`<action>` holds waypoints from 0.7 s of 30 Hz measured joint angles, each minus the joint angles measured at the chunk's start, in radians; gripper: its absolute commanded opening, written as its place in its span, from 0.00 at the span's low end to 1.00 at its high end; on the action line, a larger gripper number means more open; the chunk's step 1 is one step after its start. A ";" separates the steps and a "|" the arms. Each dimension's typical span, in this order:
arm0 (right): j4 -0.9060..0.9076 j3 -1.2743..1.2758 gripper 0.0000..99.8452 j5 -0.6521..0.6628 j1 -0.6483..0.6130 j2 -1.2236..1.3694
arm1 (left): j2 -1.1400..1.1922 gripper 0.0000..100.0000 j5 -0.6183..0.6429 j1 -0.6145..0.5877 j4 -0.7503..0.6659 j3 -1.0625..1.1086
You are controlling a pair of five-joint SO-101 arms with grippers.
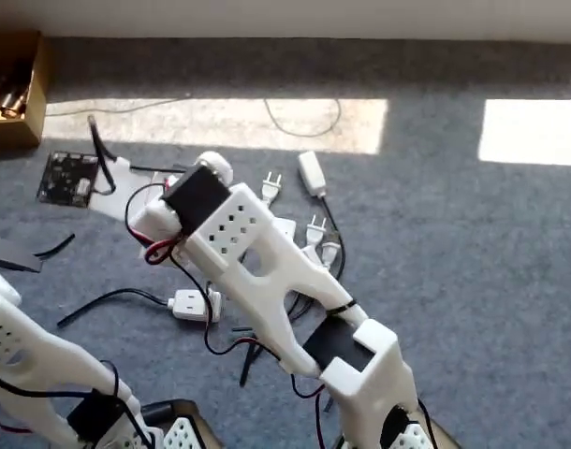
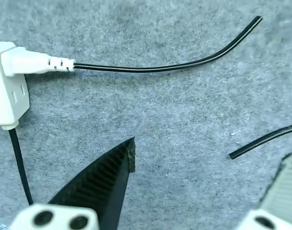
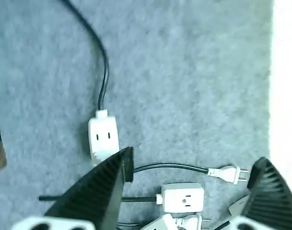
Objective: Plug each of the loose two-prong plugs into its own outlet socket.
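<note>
The right gripper [image 3: 195, 158], wide open and empty, hangs over grey carpet [image 3: 184, 72] with a white two-prong plug [image 3: 226, 173] on black cord between its fingers, a white square outlet socket [image 3: 182, 197] just beside. The left gripper [image 2: 208, 153], open too, holds nothing

Electronics lab: circuit board [image 1: 68, 179], loose plugs [image 1: 270, 187], carpet [image 1: 473, 262].

An outlet socket [image 1: 187, 304] lies before and left of a loose plug [image 1: 271, 187], a circuit board [image 1: 68, 178] farther left.
</note>
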 measured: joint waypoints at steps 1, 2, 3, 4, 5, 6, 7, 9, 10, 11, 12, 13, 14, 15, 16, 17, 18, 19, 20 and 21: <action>0.000 -0.020 0.36 -0.046 0.031 -0.021 | 0.000 0.43 0.002 0.008 0.000 0.000; 0.000 -0.037 0.36 -0.097 0.069 -0.044 | 0.000 0.43 0.002 0.018 0.000 0.000; 0.000 -0.044 0.36 -0.143 0.120 -0.071 | 0.000 0.43 0.002 0.031 0.000 0.000; 0.000 -0.049 0.36 -0.183 0.178 -0.098 | -0.002 0.43 0.014 0.043 0.002 0.000; 0.000 -0.051 0.36 -0.210 0.249 -0.126 | -0.011 0.43 0.040 0.055 0.005 0.000; 0.000 -0.052 0.36 -0.227 0.322 -0.150 | -0.026 0.43 0.068 0.068 0.005 0.006; 0.000 -0.052 0.36 -0.238 0.400 -0.175 | -0.052 0.43 0.092 0.083 0.005 0.018; 0.000 -0.029 0.36 -0.250 0.560 -0.226 | -0.120 0.43 0.146 0.123 0.005 0.055; 0.000 0.005 0.36 -0.258 0.641 -0.256 | -0.163 0.43 0.172 0.150 0.005 0.078; 0.000 0.051 0.36 -0.264 0.712 -0.285 | -0.204 0.43 0.201 0.180 0.006 0.103; 0.000 0.112 0.36 -0.265 0.778 -0.315 | -0.249 0.43 0.227 0.212 0.006 0.130; 0.000 0.189 0.36 -0.269 0.824 -0.344 | -0.296 0.43 0.256 0.245 0.006 0.160; 0.000 0.267 0.36 -0.269 0.855 -0.371 | -0.345 0.43 0.282 0.279 0.006 0.192; 0.000 0.362 0.36 -0.269 0.873 -0.397 | -0.396 0.43 0.296 0.313 0.006 0.229; -0.002 0.462 0.36 -0.256 0.881 -0.427 | -0.442 0.43 0.311 0.348 0.006 0.267; -0.011 0.557 0.36 -0.241 0.881 -0.460 | -0.488 0.43 0.319 0.384 0.006 0.305; -0.037 0.661 0.36 -0.232 0.885 -0.499 | -0.529 0.43 0.325 0.419 0.006 0.351; -0.086 0.755 0.36 -0.227 0.888 -0.546 | -0.569 0.43 0.330 0.451 0.006 0.394; -0.138 0.856 0.36 -0.222 0.898 -0.600 | -0.608 0.43 0.333 0.483 0.006 0.439; -0.199 0.962 0.36 -0.222 0.905 -0.663 | -0.643 0.43 0.334 0.514 0.006 0.482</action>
